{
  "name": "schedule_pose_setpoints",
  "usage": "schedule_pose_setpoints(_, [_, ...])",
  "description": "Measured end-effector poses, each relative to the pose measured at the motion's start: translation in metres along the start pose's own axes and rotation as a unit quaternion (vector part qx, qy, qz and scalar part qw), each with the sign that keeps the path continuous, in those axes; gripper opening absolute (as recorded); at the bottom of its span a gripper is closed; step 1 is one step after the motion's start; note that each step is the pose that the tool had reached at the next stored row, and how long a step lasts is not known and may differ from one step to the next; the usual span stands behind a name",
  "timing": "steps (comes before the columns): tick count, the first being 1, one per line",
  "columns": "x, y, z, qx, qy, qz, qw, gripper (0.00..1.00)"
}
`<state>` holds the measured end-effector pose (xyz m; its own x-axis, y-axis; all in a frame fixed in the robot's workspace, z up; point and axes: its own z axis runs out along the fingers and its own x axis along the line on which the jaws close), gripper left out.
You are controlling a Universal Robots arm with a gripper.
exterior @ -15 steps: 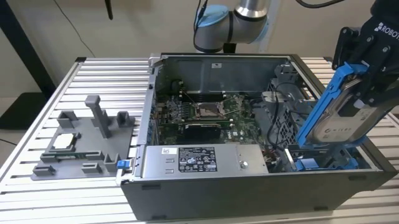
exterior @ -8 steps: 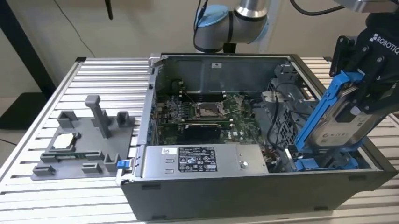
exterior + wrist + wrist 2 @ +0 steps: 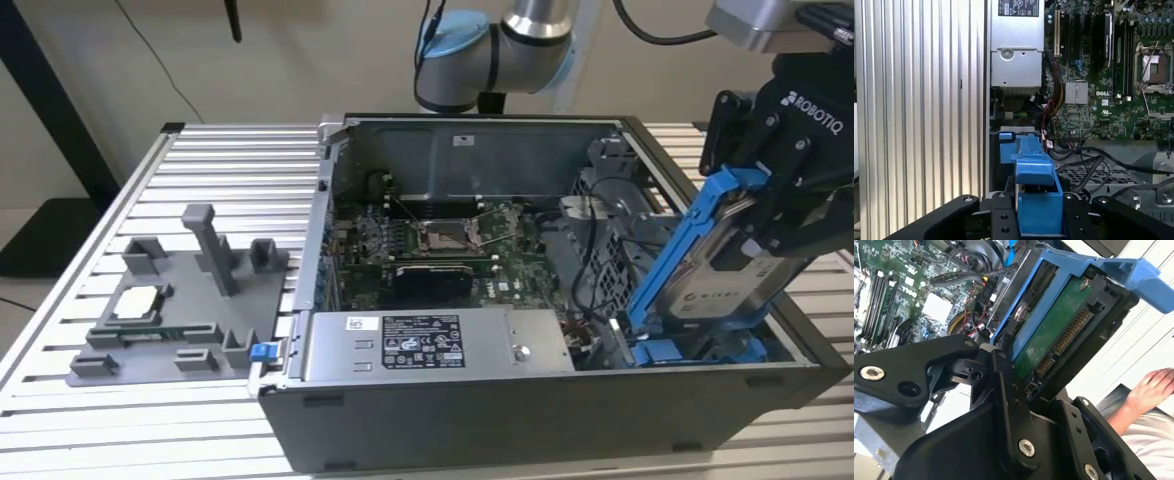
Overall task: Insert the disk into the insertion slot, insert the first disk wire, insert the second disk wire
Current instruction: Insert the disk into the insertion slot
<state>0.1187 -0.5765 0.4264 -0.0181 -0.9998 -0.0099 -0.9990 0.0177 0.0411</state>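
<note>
The gripper (image 3: pixel 755 226) clamps the disk (image 3: pixel 717 272) by its blue carrier (image 3: pixel 671 255), lower end dipping into the open computer case (image 3: pixel 534 405) (exterior view's right). The nearly upright hold likely eases entry.

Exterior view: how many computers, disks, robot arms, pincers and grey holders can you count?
computer case, open: 1
disk in its blue frame: 1
robot arm: 1
pincer, gripping the disk: 1
grey holder at the exterior view's left: 1
Total: 5
</note>
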Motion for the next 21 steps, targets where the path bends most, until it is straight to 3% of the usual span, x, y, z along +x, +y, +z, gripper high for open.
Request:
schedule_pose_setpoints(6, [-0.0001,-0.0003,0.0084,-0.0001,-0.0048,0.000,1.0000,0.00])
schedule_pose_setpoints(21, [0.0005,-0.0015,0.0210,-0.0002,-0.0089,0.000,1.0000,0.00])
